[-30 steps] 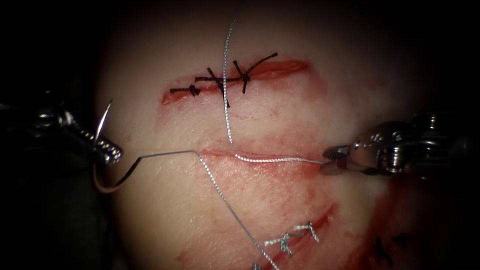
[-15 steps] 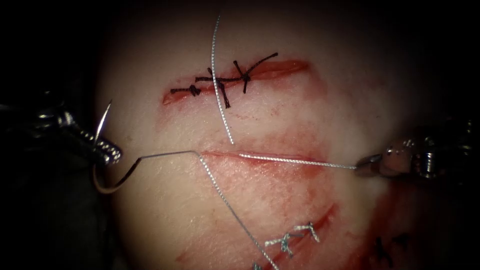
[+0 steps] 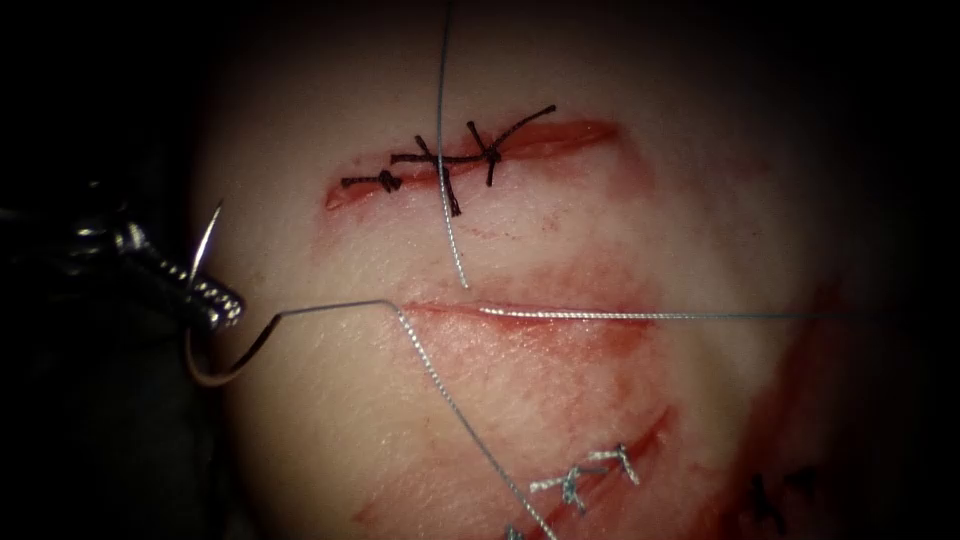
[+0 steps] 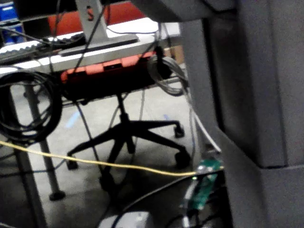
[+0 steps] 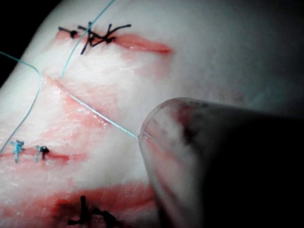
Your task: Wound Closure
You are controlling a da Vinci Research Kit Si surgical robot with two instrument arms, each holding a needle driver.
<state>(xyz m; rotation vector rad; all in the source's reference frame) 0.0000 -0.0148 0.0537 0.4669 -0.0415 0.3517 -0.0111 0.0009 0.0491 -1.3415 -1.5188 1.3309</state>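
The tissue carries several cuts: the upper one and two lower ones already hold knotted stitches, while the middle cut has only thread through it and no knot, so its closure looks barely begun. The left tool, left of that cut, is clamped on the needle near mid-curve, clear of the tissue. Thread runs taut rightward to the right tool, seen close up, which has drawn away over the last second; whether its jaws are together cannot be told.

a black swivel chair stood on a grey floor under a bench. a yellow cable crossed the floor; black cables hung coiled nearby.
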